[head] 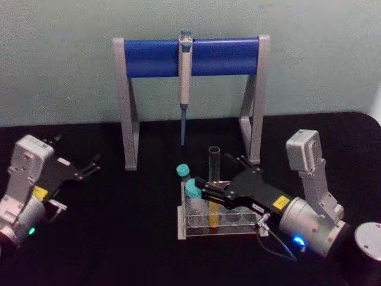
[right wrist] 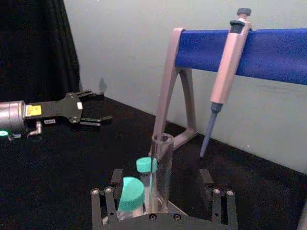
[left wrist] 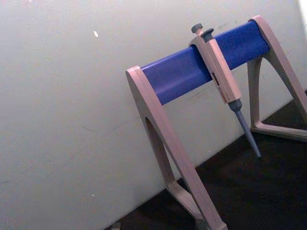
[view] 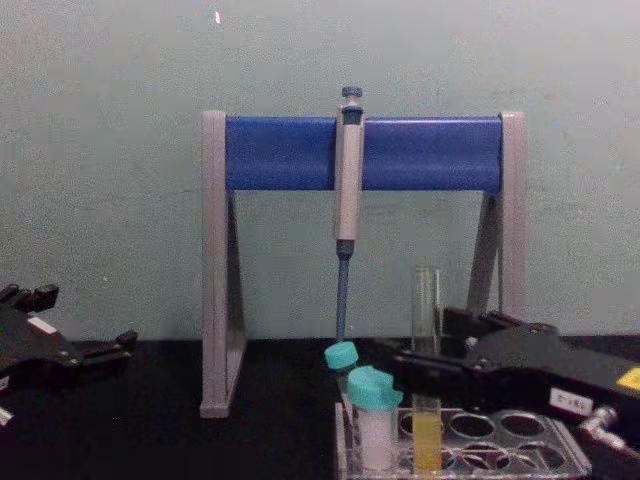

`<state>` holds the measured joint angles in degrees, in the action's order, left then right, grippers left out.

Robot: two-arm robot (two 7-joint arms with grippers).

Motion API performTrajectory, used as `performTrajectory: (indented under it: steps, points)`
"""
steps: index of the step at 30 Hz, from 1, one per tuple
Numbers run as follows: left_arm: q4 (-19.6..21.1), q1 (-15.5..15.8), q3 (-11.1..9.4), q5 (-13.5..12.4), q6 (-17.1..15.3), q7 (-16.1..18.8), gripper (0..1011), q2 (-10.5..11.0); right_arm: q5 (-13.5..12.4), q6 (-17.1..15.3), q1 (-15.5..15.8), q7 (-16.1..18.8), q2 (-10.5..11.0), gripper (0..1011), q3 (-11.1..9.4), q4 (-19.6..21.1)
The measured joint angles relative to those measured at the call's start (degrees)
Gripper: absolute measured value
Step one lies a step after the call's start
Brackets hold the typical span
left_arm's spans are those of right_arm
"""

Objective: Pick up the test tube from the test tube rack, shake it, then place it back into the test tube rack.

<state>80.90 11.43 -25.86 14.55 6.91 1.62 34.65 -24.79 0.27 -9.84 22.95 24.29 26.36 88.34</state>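
The test tube [head: 214, 170] stands upright in the low clear test tube rack [head: 241, 221], with yellow liquid in its lower part. From the side, the test tube [view: 427, 300] rises well above the test tube rack [view: 505, 452]. My right gripper [head: 215, 177] reaches in from the right and is open, one finger on each side of the tube. In the right wrist view the test tube [right wrist: 161, 167] stands midway between the fingers [right wrist: 105, 201], with clear gaps on both sides. My left gripper [head: 89, 167] is parked open at the far left.
Two white vials with teal caps [head: 193, 190] stand in the rack just left of the tube. Behind the rack is a tall grey stand with a blue crossbar [head: 155, 56], from which a pipette [head: 185, 71] hangs. A dark cylinder [head: 369, 244] sits front right.
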Motion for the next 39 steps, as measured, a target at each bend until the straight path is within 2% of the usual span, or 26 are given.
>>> performTrajectory:
  steps: [12, 27, 31, 39]
  points:
    - [0.0, 0.0, 0.0, 0.0, 0.0, 0.0, 1001, 0.0, 0.6, -0.5, -1.3, 2.1, -2.1, 1000, -0.4, -1.9]
    - [0.0, 0.0, 0.0, 0.0, 0.0, 0.0, 1001, 0.0, 0.5, -0.5, -1.3, 2.0, -1.9, 1000, -0.4, -1.8]
    - [0.0, 0.0, 0.0, 0.0, 0.0, 0.0, 1001, 0.0, 0.5, -0.5, -1.2, 2.0, -1.9, 930, -0.4, -1.8]
    - [0.0, 0.0, 0.0, 0.0, 0.0, 0.0, 1001, 0.0, 0.4, -0.5, -1.2, 1.9, -1.9, 688, -0.4, -1.7]
